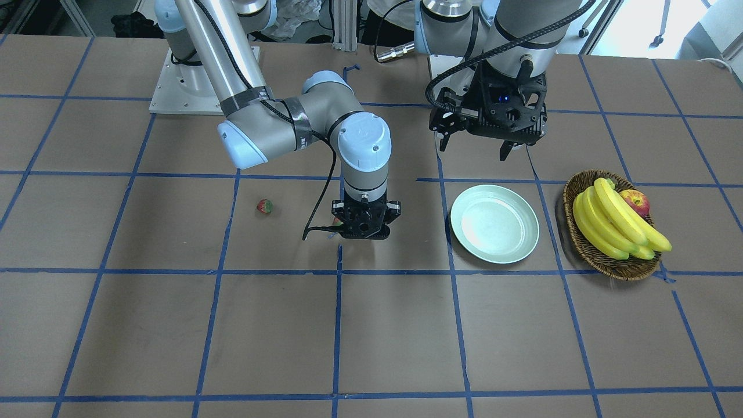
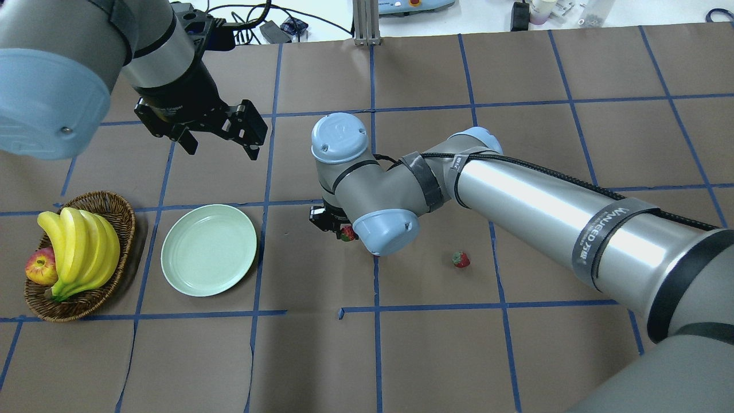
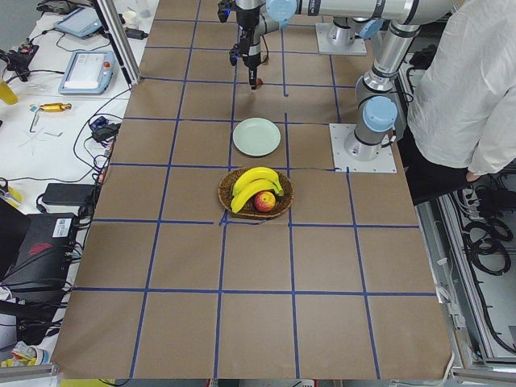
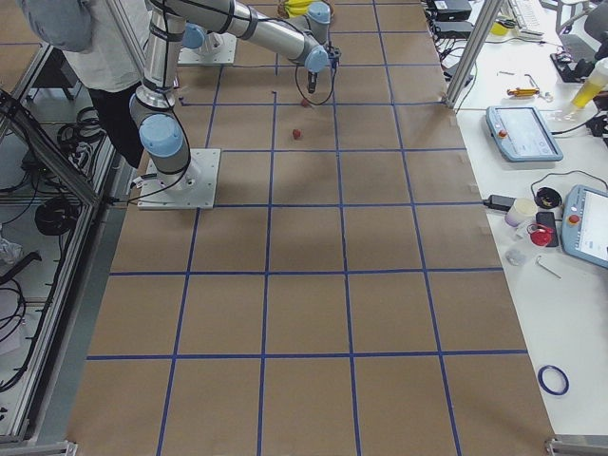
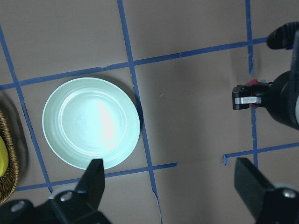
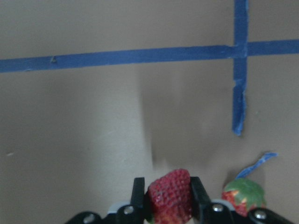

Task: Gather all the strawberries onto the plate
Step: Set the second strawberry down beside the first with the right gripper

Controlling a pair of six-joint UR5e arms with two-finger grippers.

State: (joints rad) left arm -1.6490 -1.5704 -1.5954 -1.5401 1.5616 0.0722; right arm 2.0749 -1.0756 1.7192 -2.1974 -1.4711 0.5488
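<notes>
My right gripper (image 6: 168, 187) is shut on a red strawberry (image 6: 171, 201), low over the table to the right of the plate in the overhead view. A second strawberry (image 6: 243, 196) with a green cap lies on the table just beside it. A third strawberry (image 2: 460, 259) lies alone further out, also seen in the front view (image 1: 264, 206). The pale mint plate (image 2: 209, 250) holds nothing; it also shows in the left wrist view (image 5: 91, 122). My left gripper (image 2: 221, 150) is open and empty, hovering behind the plate.
A brown wicker basket (image 2: 117, 202) with bananas (image 2: 80, 246) and an apple (image 2: 40, 267) stands just left of the plate in the overhead view. Blue tape lines grid the brown table. The right arm's wrist (image 2: 381, 229) hangs over its gripper.
</notes>
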